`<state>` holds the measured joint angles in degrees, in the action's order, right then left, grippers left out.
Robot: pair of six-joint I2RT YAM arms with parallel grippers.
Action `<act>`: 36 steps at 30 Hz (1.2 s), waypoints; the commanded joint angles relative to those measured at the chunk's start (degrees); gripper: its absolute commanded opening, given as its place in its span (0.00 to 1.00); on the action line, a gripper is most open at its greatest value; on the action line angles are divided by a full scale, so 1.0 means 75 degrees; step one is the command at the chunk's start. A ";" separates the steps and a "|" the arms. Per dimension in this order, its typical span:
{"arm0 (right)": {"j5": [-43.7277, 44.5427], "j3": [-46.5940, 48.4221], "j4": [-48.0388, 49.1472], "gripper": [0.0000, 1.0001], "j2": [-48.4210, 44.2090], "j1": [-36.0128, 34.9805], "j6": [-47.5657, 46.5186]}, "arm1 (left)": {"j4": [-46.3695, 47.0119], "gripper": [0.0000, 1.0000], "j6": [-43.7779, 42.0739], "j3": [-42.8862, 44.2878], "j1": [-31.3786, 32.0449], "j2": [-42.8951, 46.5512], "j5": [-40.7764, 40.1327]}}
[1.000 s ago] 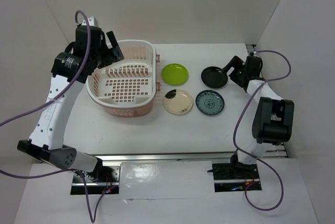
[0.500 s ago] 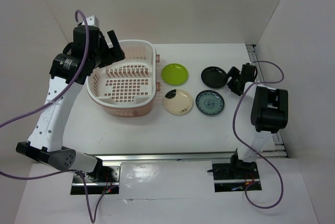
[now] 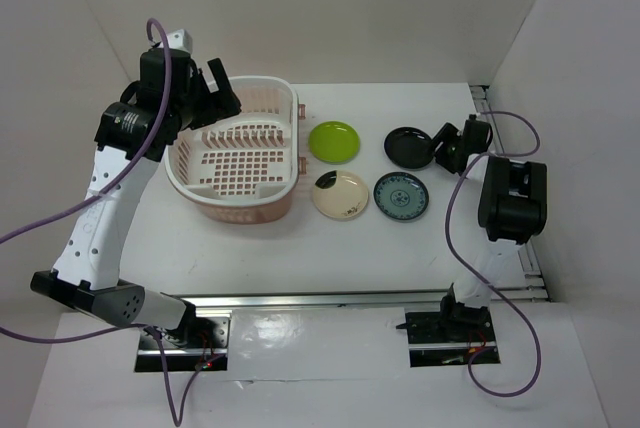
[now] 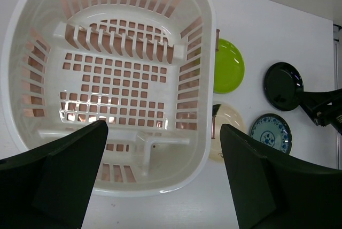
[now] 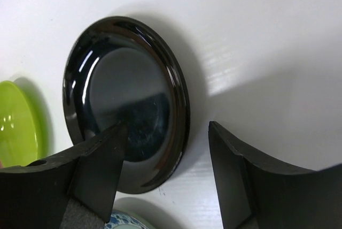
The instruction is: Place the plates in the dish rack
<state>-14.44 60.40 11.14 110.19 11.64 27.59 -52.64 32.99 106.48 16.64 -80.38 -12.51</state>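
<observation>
The pale pink dish rack (image 3: 235,200) stands at the left with nothing in it; it also shows in the left wrist view (image 4: 206,79). To its right lie the lime green plate (image 3: 334,141), black plate (image 3: 409,147), cream plate (image 3: 340,195) and blue-green plate (image 3: 401,196), all flat on the table. My left gripper (image 3: 220,91) is open and empty, high above the rack's far left side (image 4: 163,175). My right gripper (image 3: 440,148) is open and low at the black plate's right edge. In the right wrist view (image 5: 168,170) its jaws straddle the rim of the black plate (image 5: 123,95).
White walls close the table at the back and both sides. A metal rail (image 3: 480,98) runs along the right edge behind my right arm. The green plate (image 5: 18,122) and the blue-green plate (image 5: 123,221) lie close to the black one.
My right gripper has moved in and down to the black plate's right edge, its arm folding back. My left gripper has barely shifted above the rack.
</observation>
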 commanded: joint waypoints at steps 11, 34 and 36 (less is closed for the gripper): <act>0.0026 0.0126 -0.0465 0.44 0.0917 0.0112 0.0176 | 0.0257 1.00 -0.0145 0.0206 -0.0004 0.0018 0.0192; -0.0361 -0.0647 0.2040 0.00 -0.0511 0.0089 0.2882 | 0.0714 1.00 -0.0145 0.0206 -0.0004 -0.0649 0.1258; -0.0196 -0.0718 0.2557 0.00 -0.0933 0.0089 0.3059 | 0.0960 1.00 -0.0145 0.0100 -0.0004 -0.0754 0.1550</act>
<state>-17.34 55.02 19.68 110.24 12.91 45.76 -49.93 32.97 106.50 16.64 -84.55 -5.19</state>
